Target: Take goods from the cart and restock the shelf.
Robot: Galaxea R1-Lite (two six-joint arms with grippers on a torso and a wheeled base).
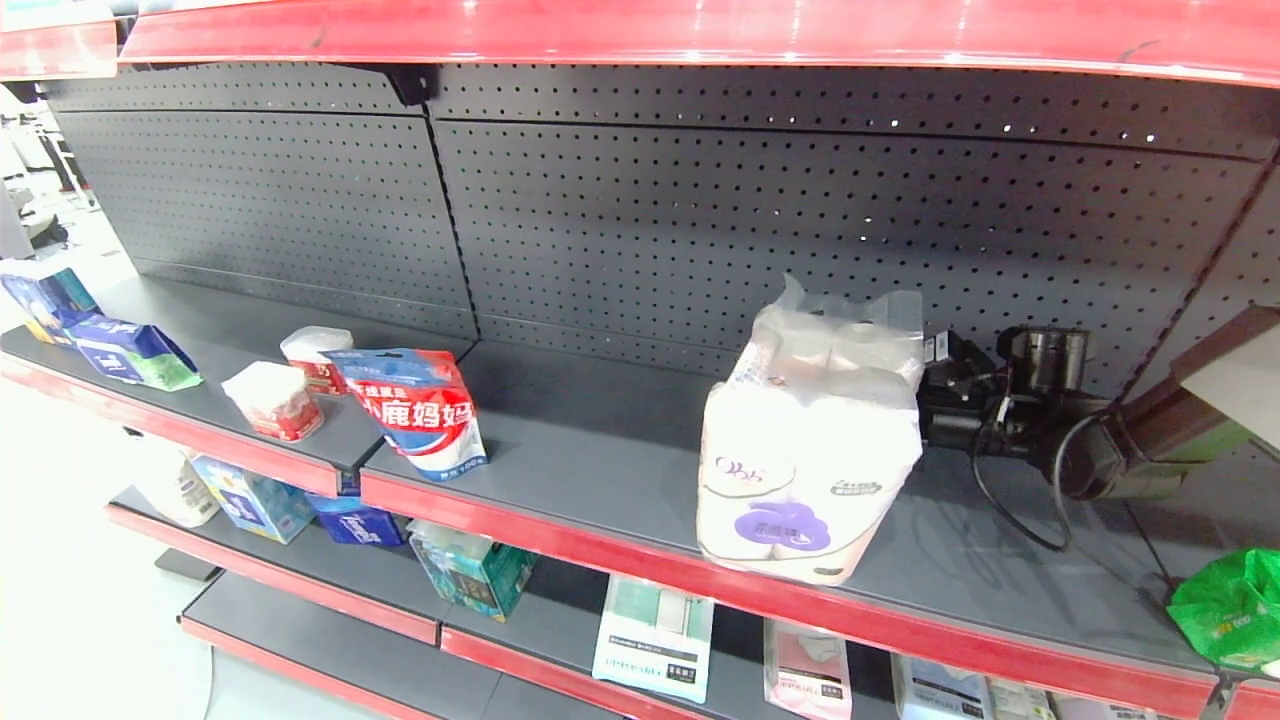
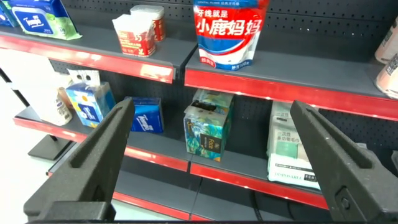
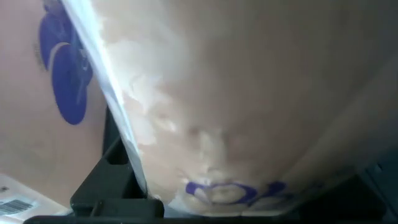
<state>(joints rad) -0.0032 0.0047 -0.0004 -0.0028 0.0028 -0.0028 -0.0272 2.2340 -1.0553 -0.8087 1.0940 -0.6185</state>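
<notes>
Standing upright near the front edge of the middle shelf (image 1: 600,450), the pack of toilet rolls (image 1: 810,450) is wrapped in clear film with purple print, its loose top gathered above the rolls; the right pincer (image 1: 942,385) sits just behind the pack's upper right side, touching or nearly touching it, and I cannot tell whether it is clenched on the film or released; from the right wrist, the pack's film presses close against the camera, purple marks showing through it; the left pincer (image 2: 211,102) hangs released, its two dark fingers (image 2: 99,155) spread wide with nothing between them, facing the lower shelves; farther left on the same shelf stand a red-and-white pouch (image 1: 420,410) and two small white-and-red packs (image 1: 275,400), well apart from the toilet rolls; blue-and-green tissue packs (image 1: 135,352) lie at the far left end; a green bag (image 1: 1230,605) rests at the right end; on the shelf below, a teal box (image 2: 208,127) stands beside a blue tissue pack (image 2: 147,116).
</notes>
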